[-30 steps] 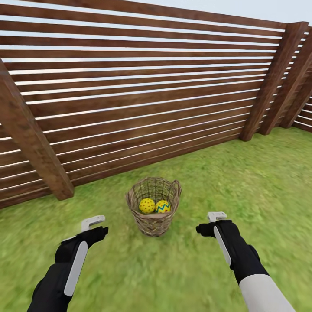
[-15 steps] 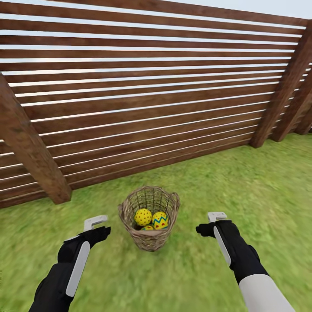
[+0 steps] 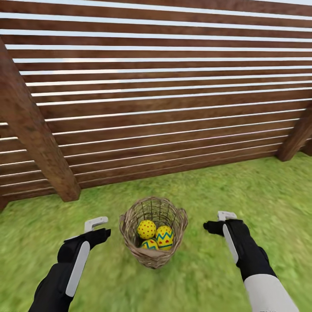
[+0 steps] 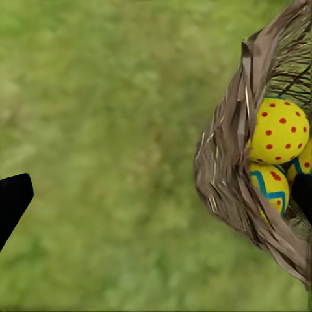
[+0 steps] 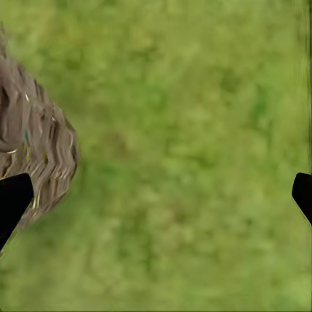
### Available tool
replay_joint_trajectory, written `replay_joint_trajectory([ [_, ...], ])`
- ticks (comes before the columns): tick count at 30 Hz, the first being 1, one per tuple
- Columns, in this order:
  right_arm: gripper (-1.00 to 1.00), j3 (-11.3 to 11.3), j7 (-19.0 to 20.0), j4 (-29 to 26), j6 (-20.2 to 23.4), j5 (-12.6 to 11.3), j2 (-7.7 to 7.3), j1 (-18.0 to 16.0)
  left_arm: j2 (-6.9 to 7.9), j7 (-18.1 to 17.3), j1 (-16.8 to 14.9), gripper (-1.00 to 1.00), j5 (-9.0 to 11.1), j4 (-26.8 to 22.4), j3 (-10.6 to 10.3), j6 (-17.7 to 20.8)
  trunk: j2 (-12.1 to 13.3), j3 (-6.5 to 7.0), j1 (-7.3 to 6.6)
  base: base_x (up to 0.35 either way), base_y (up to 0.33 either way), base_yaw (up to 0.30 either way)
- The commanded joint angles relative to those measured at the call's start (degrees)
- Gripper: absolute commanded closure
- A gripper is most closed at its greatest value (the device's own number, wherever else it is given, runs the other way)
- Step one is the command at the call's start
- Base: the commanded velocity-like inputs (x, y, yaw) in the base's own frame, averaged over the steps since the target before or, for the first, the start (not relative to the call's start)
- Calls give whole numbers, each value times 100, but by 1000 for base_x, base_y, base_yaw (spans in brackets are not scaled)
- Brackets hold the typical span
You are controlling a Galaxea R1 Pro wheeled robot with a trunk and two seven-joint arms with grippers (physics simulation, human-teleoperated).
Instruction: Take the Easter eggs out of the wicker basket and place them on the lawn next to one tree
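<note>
Head view: the wicker basket [image 3: 154,232] stands upright on the lawn [image 3: 242,190], a short way out from the brown slatted fence [image 3: 156,108] and near its thick post [image 3: 37,134]. Three Easter eggs lie together inside the basket: a red-dotted egg [image 3: 146,229] toward the fence side, a zigzag-banded egg [image 3: 164,236] touching it, and a third egg [image 3: 150,244] partly hidden below them at the near wall. My left gripper [image 3: 96,224] hangs above the grass on one side of the basket and my right gripper [image 3: 226,216] on the other, both clear of the rim; from here I cannot tell how far either pair of fingers is spread. Left wrist view: the basket's woven wall [image 4: 224,169] sits beside my left gripper, with the dotted egg [image 4: 279,130] and a banded egg [image 4: 268,185] visible inside; one dark fingertip [image 4: 12,201] shows at the frame edge, the other near the basket, so the fingers stand wide apart, holding nothing. Right wrist view: the basket's outer wall [image 5: 32,156] lies just beside one fingertip [image 5: 12,198]; the opposite fingertip [image 5: 303,194] is well away over bare grass, fingers spread and empty.
</note>
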Motion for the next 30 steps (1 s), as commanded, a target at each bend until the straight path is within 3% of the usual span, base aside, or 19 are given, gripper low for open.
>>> replay_joint_trajectory([
  [1,-100,-171,6,-49,27,0,1,-2,-6,44,-4,-100,61,-6,7,26,-2,-5,2,281,-222,140],
  [6,-100,-544,23,-189,34,-5,3,-2,-7,45,-4,-100,61,-1,7,33,-2,-5,2,281,-222,49],
  [11,-100,-592,52,-213,13,-6,-6,-2,-12,43,-4,-100,59,6,7,38,-2,-5,2,281,-222,6],
  [17,-100,-586,605,-208,4,-1,-103,-2,-12,59,-4,-100,38,16,6,54,-2,-5,2,134,-108,0],
  [24,-100,-578,656,-207,0,2,-103,-2,-4,79,-152,-100,2,10,7,914,-2,-5,2,3,-2,0],
  [27,-100,-569,658,-207,-5,3,-80,-1,-55,646,-243,-100,24,126,-5,1040,-2,-5,2,0,0,0],
  [30,-100,-568,658,-207,-10,3,-82,3,-114,838,-268,-100,47,158,-130,1043,-2,-5,2,0,0,0],
])
